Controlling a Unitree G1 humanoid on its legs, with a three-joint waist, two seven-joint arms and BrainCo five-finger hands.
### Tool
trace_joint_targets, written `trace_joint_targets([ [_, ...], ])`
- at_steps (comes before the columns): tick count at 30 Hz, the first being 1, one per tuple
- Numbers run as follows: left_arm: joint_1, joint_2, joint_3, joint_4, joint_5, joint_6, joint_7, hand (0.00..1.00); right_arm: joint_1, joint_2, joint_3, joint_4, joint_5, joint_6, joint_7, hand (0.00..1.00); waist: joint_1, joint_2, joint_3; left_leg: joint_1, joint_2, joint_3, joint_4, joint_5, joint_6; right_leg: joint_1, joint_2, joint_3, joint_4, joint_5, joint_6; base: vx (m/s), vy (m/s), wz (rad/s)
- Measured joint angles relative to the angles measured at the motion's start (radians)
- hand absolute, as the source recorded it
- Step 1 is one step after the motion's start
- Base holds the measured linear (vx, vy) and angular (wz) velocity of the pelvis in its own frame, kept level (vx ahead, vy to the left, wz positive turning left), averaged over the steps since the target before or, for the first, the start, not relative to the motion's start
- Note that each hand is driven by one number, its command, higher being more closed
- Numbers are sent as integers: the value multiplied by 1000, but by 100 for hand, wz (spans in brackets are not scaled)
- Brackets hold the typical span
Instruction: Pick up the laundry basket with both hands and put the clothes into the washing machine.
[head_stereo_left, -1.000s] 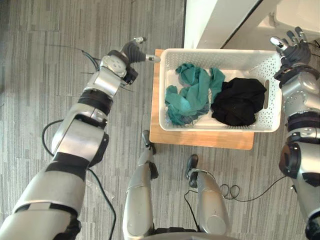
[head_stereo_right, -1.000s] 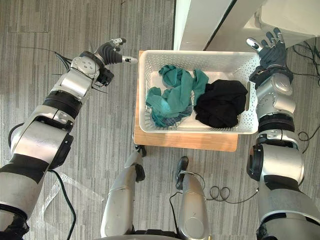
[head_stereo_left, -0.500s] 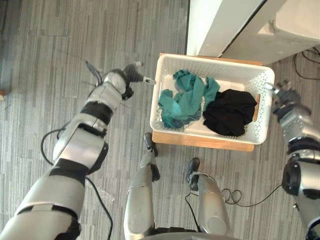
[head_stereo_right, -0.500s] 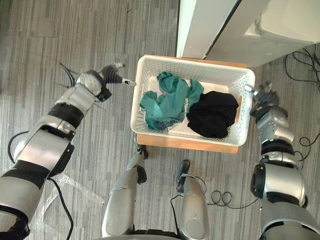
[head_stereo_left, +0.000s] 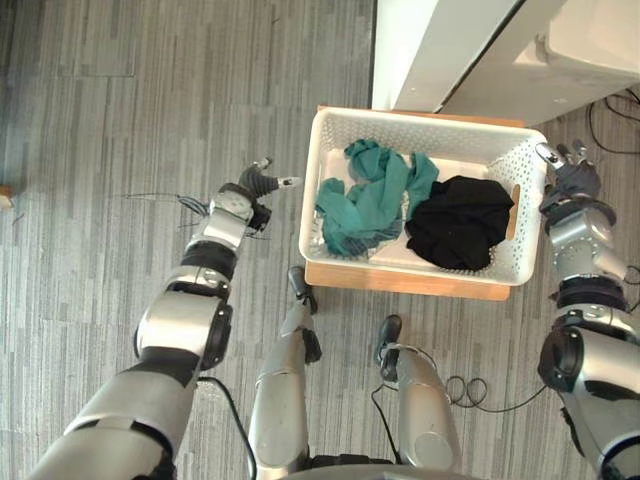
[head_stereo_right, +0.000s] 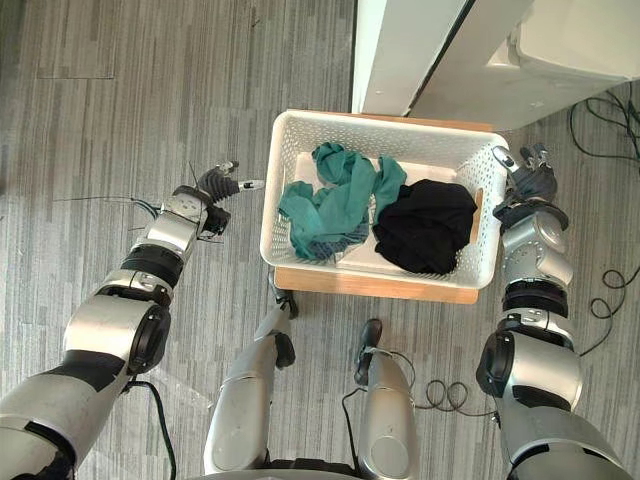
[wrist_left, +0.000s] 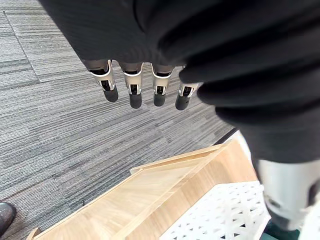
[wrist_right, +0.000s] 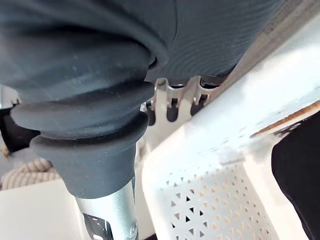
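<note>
On the wooden stand (head_stereo_left: 400, 281) sits the laundry basket (head_stereo_left: 440, 128), likely stiff and light, with soft clothes (head_stereo_left: 372, 195) inside. Left hand (head_stereo_left: 256, 185) and right hand (head_stereo_left: 570, 176) flank its 2 ends, fingers straight and empty; the end rims look best to grip.

wooden stand (head_stereo_left: 400, 281) | on grey floor (head_stereo_left: 120, 120) | carries white laundry basket (head_stereo_left: 420, 122)

Bare floor (head_stereo_left: 150, 100) lies open between my left hand (head_stereo_left: 262, 183) and the basket (head_stereo_left: 310, 190) — nothing blocks that gap. My right hand (head_stereo_left: 570, 180) is just beside the opposite rim. A white cabinet (head_stereo_left: 420, 50) crowds the far wall.
</note>
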Motion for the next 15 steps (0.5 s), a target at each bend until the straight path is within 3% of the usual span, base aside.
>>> trace_joint_targets([
  [9,-48,6,-10,-21,-1,0,2,0,-3,0,1,-25,-1,2,28,0,-7,0,0,-24,3,-9,23,4,5,-17,1,-2,10,0,0,45,-31,1],
  [12,-81,52,-27,-41,-2,-1,0,0,5,0,2,10,-1,5,51,0,-13,0,0,-24,3,-12,27,4,4,-17,0,-3,23,-4,-3,37,-27,5],
  [15,-138,150,-79,-54,-16,-2,-7,0,41,0,3,29,-1,12,73,0,-13,0,0,-24,2,-12,28,4,4,-17,-2,-3,28,-17,-4,16,-27,2],
])
